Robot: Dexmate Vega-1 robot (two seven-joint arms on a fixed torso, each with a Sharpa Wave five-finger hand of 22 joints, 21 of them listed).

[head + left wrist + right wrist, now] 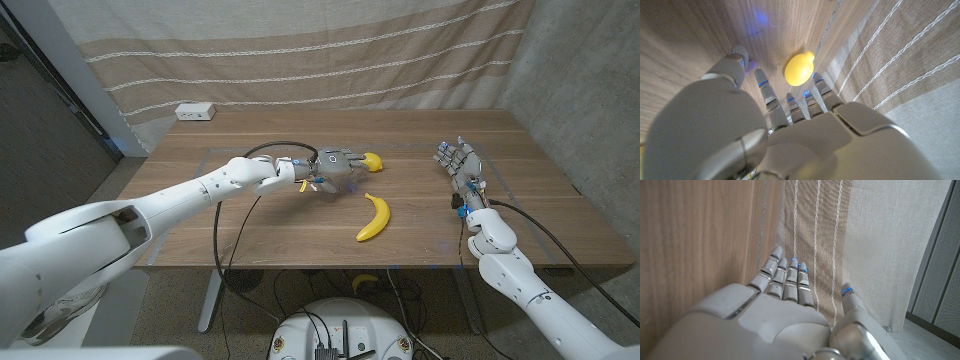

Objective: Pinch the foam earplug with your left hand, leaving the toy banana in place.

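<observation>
A yellow lemon is seen on the wooden table point(260, 215) just past the fingertips point(818, 78) of the left hand point(335, 163). The foam earplug should be approached slowly, thumb and one finger closed on it alone, the toy banana point(374, 218) nearby left untouched. The fingers are extended and apart; nothing is held.

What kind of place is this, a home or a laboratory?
Probably a lab or test room, not a home: a bare wooden table backed by a hung striped cloth, a concrete wall beside it, and loose cables under the table.
</observation>
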